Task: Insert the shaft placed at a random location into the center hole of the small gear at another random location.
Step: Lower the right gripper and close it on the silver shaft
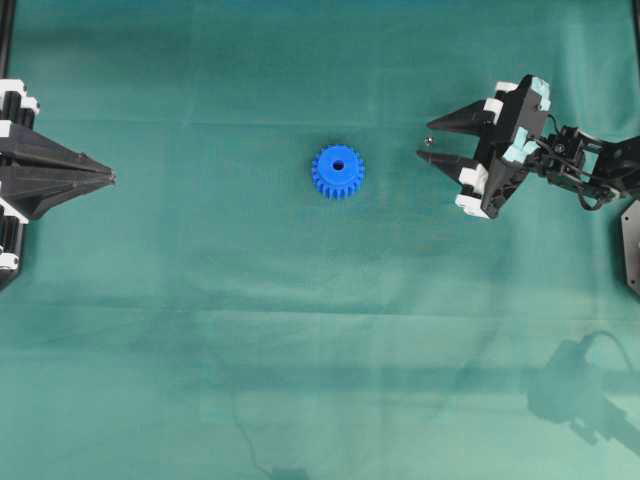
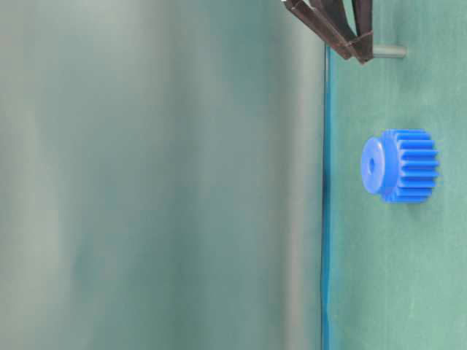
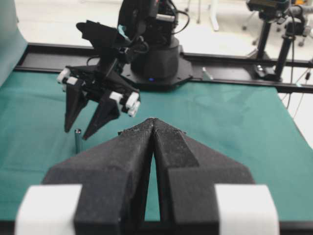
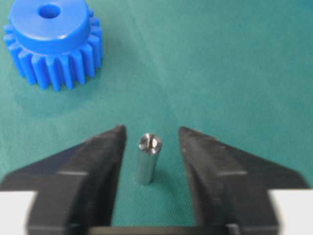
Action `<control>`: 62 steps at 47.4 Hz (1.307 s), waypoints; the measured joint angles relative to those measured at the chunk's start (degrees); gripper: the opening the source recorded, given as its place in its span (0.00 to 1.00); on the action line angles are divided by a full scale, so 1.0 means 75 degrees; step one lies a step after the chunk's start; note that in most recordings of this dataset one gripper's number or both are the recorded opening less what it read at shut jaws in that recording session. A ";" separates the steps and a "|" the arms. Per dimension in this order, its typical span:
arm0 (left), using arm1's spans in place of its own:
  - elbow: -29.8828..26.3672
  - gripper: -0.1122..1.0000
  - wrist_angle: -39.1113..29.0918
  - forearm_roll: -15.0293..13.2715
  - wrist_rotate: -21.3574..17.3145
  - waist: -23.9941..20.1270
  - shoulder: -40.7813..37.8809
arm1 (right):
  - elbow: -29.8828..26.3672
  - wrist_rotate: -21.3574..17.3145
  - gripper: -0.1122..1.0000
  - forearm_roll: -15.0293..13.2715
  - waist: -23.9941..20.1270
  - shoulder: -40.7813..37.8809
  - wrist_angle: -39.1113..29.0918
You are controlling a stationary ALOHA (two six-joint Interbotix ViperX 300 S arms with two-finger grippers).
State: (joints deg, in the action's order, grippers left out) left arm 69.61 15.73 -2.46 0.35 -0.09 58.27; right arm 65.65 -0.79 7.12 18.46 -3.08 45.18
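A: Where's the shaft relative to the right gripper?

B: Standing upright between its part-open jaws, a gap on each side, nothing gripped.

A: And the small gear?

B: Flat on the green cloth of the bench, centre hole up, well apart toward the middle. The left gripper is closed and empty, farther from the shaft. Open room all round.

One small gear with one center hole, one shaft, two tools: left, right.
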 measured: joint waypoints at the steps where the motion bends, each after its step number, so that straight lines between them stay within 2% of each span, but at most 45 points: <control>1: -0.0012 0.10 0.0000 0.0000 0.0000 0.0000 0.0000 | 0.0000 0.0000 0.41 0.0012 0.0012 0.0000 0.0012; 4: 0.0000 0.10 0.0000 0.0000 0.0000 0.0000 0.0012 | 0.0000 0.0000 0.27 0.0012 0.0000 0.0000 0.0059; 6: 0.0000 0.10 0.0000 0.0012 0.0000 0.0000 0.0000 | 0.0012 0.0000 0.23 0.0012 0.0012 0.0012 0.0070; 32: 0.0012 0.10 -0.0023 0.0000 0.0023 0.0000 0.0012 | 0.0012 -0.0117 0.23 0.0012 0.0012 0.0094 0.0070; 38: 0.0012 0.10 -0.0023 0.0000 0.0047 0.0000 0.0012 | 0.0012 -0.0117 0.23 0.0012 0.0012 0.0562 -0.0246; 50: 0.0012 0.10 -0.0023 0.0000 0.0035 0.0000 0.0012 | -0.0094 -0.0117 0.23 0.0000 0.0000 0.1898 -0.1465; 62: 0.0047 0.10 -0.0023 0.0000 0.0035 -0.0012 0.0000 | -0.0211 -0.0105 0.23 0.0000 -0.0035 0.2039 -0.1828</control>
State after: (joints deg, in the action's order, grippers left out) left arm 69.96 15.56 -2.46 0.62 -0.18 58.27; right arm 64.07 -1.58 7.12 18.19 12.22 31.46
